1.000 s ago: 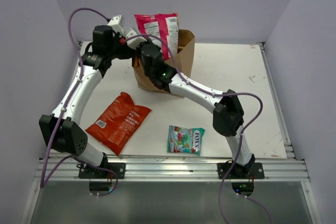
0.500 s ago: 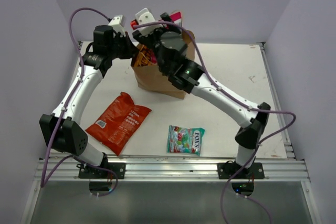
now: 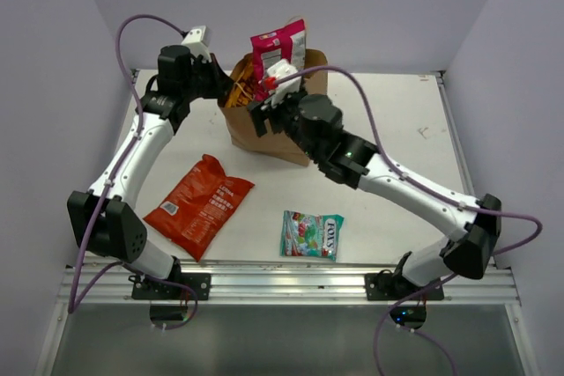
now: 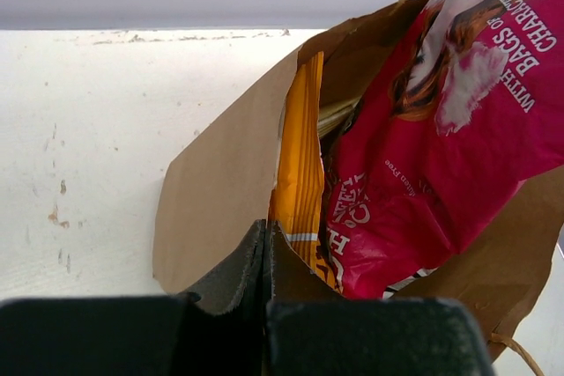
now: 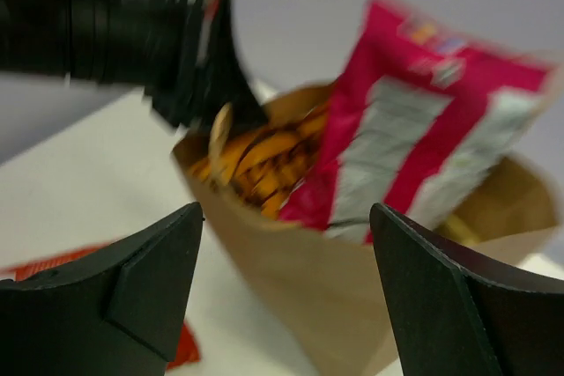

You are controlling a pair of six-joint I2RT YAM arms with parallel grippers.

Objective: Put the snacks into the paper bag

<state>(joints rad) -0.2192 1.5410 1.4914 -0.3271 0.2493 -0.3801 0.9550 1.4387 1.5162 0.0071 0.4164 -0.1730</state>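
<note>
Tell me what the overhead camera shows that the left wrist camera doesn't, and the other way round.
Only overhead: the red-orange chip bag and teal candy packet lying on the table. Only left wrist: the left end effector pinched shut on the paper bag rim, and the magenta bag lettering. Both: the magenta bag and orange-yellow bag standing in the paper bag.

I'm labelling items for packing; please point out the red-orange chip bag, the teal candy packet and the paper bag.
red-orange chip bag (image 3: 199, 206): top external view, middle of its face.
teal candy packet (image 3: 311, 234): top external view, centre of its front.
paper bag (image 3: 249, 138): top external view, bare front wall.
</note>
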